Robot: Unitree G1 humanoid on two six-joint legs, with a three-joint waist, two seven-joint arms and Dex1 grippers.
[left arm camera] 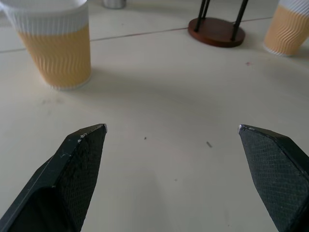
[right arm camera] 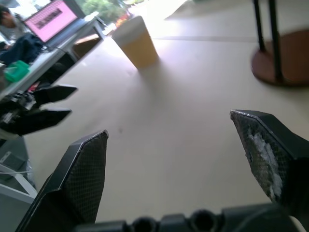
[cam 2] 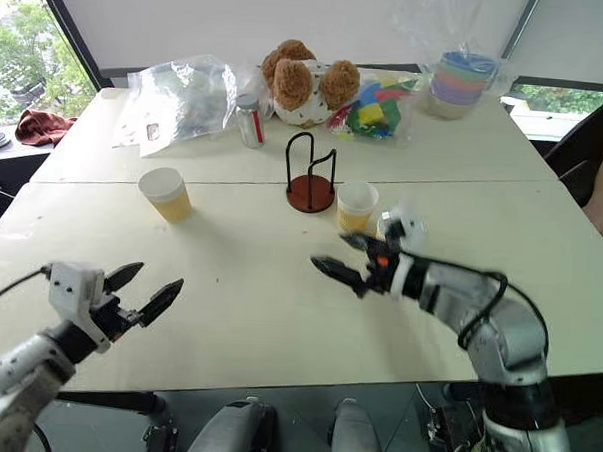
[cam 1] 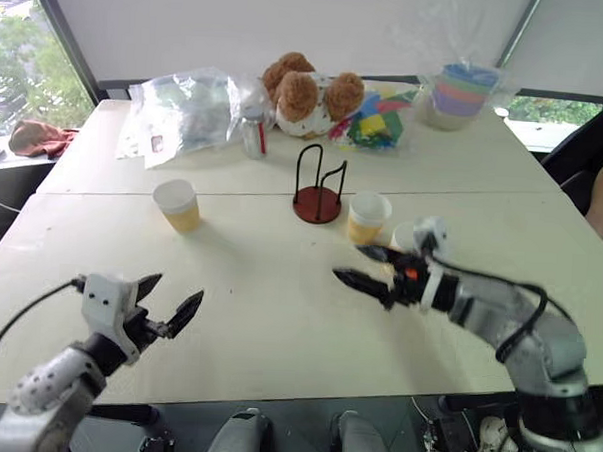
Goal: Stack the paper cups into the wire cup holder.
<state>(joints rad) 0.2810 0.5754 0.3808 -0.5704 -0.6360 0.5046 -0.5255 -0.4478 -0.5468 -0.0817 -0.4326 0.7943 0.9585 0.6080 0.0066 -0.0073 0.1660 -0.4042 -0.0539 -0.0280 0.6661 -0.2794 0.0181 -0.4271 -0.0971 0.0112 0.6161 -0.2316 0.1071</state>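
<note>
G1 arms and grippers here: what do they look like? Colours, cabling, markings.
Silver-grey arm shells. Left gripper and right gripper: two black pointed fingers with textured pads, on white housings. Black cables loop along both forearms. Orange-red mark at the right wrist. Right pad scuffed white.

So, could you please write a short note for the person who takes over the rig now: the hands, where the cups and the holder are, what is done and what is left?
Left hand: open, empty, above the near left part of the table.
Right hand: open, empty, raised near the two cups on the right.
Wire cup holder: upright at mid-table, empty.
Paper cups: one left of the holder, one just right of it, a third partly hidden behind the right hand. All stand apart on the table.
Done: no cup stacked yet.
Left: all three cups into the holder.
</note>
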